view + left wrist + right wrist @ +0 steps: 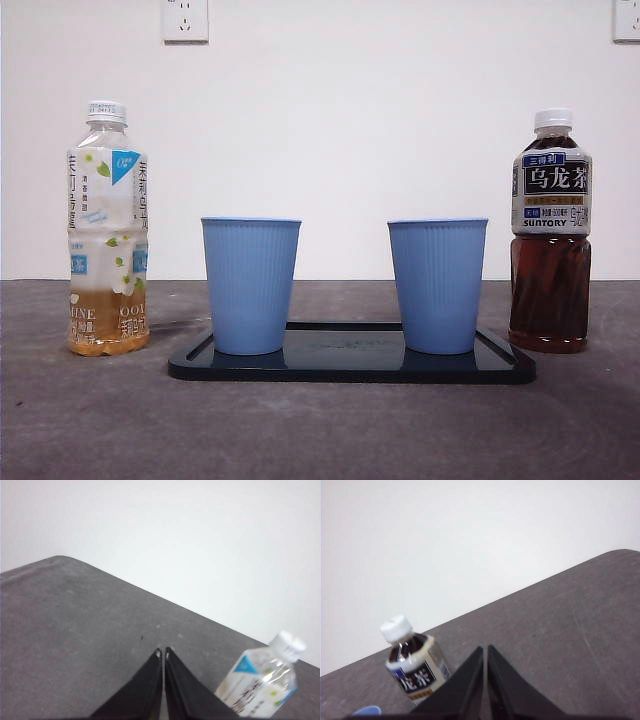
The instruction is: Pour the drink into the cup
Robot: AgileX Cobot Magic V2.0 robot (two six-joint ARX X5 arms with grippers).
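Two blue ribbed cups, left [250, 285] and right [437, 285], stand upright on a black tray [350, 367]. A clear bottle [107, 230] with a white cap, holding a little pale yellow drink, stands left of the tray. A dark oolong tea bottle [551, 235] with a white cap stands right of it. My left gripper [163, 652] is shut and empty, with the clear bottle [262, 685] beside it. My right gripper [485, 650] is shut and empty, with the dark bottle [412, 667] beside it. Neither gripper shows in the front view.
The grey table [320, 430] runs to a white wall with outlets at top left [185, 20] and top right [627, 20]. A blue cup's rim [367, 711] shows at the edge of the right wrist view.
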